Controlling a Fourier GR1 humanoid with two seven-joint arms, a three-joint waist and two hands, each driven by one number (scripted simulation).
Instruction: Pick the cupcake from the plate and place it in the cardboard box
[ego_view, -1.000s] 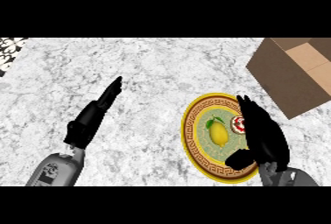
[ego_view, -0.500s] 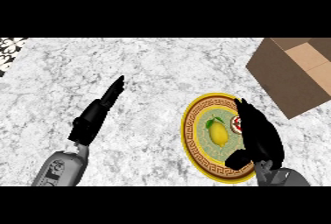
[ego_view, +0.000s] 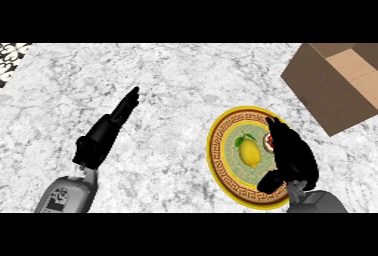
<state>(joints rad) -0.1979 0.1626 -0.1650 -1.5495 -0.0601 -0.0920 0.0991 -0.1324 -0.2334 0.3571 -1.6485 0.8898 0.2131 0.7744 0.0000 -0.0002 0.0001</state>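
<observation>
A round plate (ego_view: 224, 150) with a gold patterned rim lies on the marble counter at the lower right. On it sits a yellow lemon (ego_view: 251, 154) with a green leaf. Just right of the lemon a sliver of the red and white cupcake (ego_view: 270, 142) shows, mostly hidden by my right hand (ego_view: 292, 155). That hand lies over the plate's right side with fingers stretched forward along the cupcake, thumb low near the rim. The open cardboard box (ego_view: 341, 85) stands at the upper right. My left hand (ego_view: 109, 131) rests open at the left, fingers pointing up and right.
A dark patterned object (ego_view: 10, 54) peeks in at the upper left corner. Bare marble counter (ego_view: 184, 85) stretches between the left hand and the plate, and between the plate and the box.
My right hand has slid slightly left and forward over the plate, covering more of the cupcake. The left hand has stayed still.
</observation>
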